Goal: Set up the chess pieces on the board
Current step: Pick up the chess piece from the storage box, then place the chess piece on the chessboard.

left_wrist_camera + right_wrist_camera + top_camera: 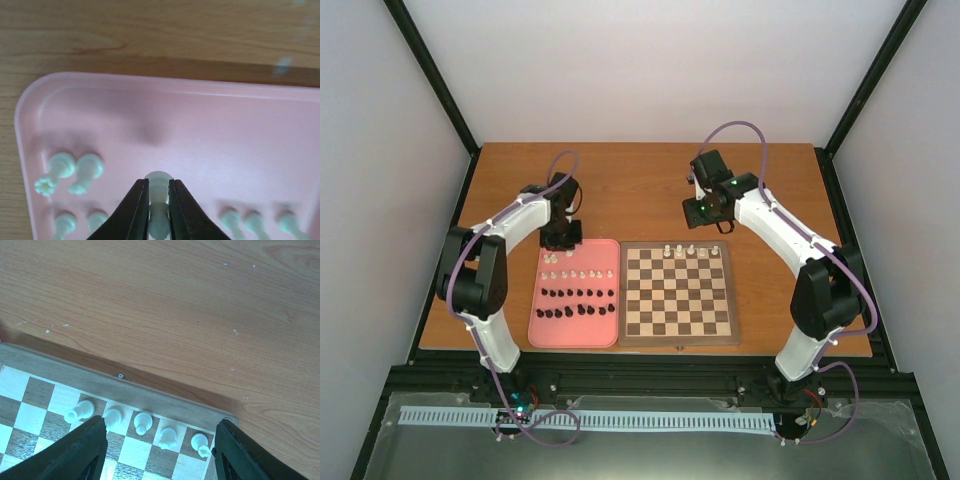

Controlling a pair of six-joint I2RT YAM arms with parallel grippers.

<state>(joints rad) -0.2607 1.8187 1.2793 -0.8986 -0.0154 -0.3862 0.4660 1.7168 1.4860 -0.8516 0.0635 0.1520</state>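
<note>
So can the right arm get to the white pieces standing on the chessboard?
Probably yes. The right gripper hangs open near the chessboard's far edge, and nothing stands between it and the white pieces.

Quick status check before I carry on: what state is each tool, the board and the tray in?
left tool: shut on a white piece in the pink tray
right tool: open, empty, over the board's far edge
board: five white pieces on its far row
pink tray: white and black pieces in rows
</note>
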